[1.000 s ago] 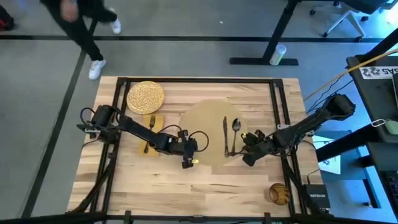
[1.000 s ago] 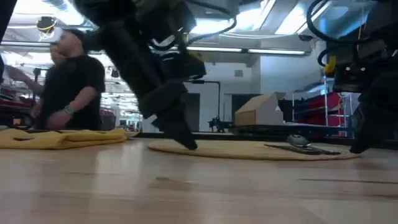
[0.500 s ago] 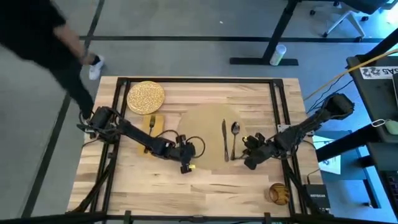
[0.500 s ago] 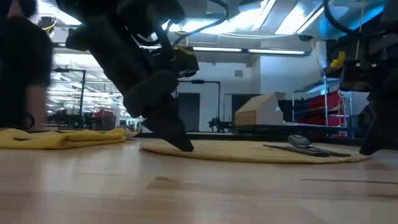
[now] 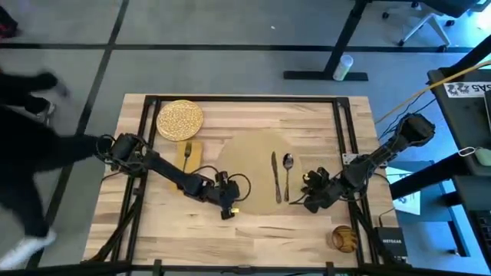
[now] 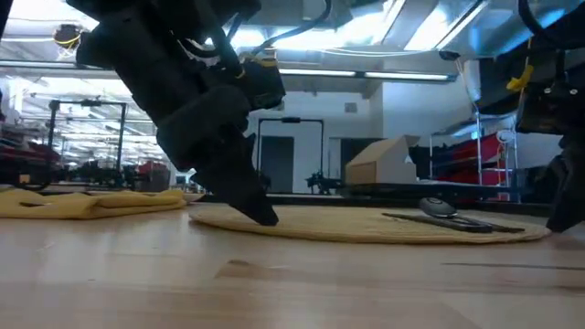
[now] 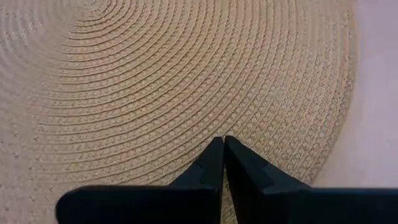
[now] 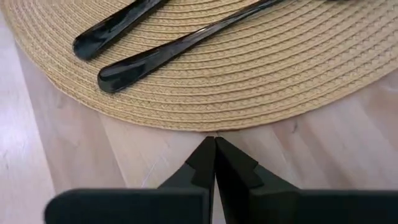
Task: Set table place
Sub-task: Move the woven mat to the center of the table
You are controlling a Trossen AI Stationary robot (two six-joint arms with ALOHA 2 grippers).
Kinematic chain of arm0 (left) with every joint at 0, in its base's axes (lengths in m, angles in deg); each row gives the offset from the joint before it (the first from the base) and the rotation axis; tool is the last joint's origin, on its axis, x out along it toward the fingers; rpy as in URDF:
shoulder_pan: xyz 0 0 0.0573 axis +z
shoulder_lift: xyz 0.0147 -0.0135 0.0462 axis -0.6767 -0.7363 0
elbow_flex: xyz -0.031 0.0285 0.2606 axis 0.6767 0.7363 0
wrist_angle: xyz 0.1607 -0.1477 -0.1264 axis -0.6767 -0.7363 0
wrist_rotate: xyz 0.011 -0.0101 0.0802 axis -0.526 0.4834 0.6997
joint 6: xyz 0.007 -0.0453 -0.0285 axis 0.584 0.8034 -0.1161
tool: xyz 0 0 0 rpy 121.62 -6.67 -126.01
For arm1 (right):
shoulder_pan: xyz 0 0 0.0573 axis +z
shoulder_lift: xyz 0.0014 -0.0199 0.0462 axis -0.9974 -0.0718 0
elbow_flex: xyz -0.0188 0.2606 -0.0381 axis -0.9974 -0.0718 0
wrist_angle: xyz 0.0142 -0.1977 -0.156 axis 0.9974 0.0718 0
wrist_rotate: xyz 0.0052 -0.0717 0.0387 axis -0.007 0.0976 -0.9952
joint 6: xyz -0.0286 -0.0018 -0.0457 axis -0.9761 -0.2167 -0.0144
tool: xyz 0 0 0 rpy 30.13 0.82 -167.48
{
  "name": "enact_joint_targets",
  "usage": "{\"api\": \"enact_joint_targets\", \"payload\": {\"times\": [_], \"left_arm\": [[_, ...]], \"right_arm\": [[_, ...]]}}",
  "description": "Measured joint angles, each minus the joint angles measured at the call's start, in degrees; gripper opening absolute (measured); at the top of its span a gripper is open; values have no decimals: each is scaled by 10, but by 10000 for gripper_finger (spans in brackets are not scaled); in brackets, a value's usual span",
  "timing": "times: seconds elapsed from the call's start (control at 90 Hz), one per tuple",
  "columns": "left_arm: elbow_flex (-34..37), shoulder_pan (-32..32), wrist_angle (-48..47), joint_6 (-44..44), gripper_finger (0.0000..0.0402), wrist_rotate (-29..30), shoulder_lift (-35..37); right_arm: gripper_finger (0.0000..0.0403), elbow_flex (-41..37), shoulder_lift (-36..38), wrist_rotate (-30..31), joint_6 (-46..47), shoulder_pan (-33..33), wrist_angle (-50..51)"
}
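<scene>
A yellow napkin [image 5: 186, 157] with a fork [image 5: 186, 152] on it lies toward the table's [image 5: 253, 238] left edge, a speckled plate [image 5: 179, 119] beyond it near the far-left corner. The left gripper [image 5: 225, 208], fingers pressed together, its tips on the mat [image 5: 249, 165], sits at the mat's near-left rim. The round mat lies mid-table, carrying a knife [image 5: 274, 175] and spoon [image 5: 288, 172]. The right gripper [image 5: 309, 201], fingers together and empty, rests on the wood just off the mat's near-right rim.

I can read "NETGEAR" on a small black box [image 5: 390, 243] by my table. The other signs are too blurry for me.
</scene>
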Motion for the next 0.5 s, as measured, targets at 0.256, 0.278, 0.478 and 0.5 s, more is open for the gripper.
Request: {"api": "enact_joint_targets", "payload": {"times": [0.256,0.278,0.478,0.5], "left_arm": [[0,-1,2,-2,0,6,0],[0,0,3,-3,0,6,0],[-5,0,6,-26,0,6,10],[-6,0,5,-31,0,6,15]], "right_arm": [[0,46,-1,28,-52,-1,42],[0,50,-1,33,-56,-1,43],[0,78,0,72,-89,-1,52],[0,80,0,75,-90,-1,54]]}}
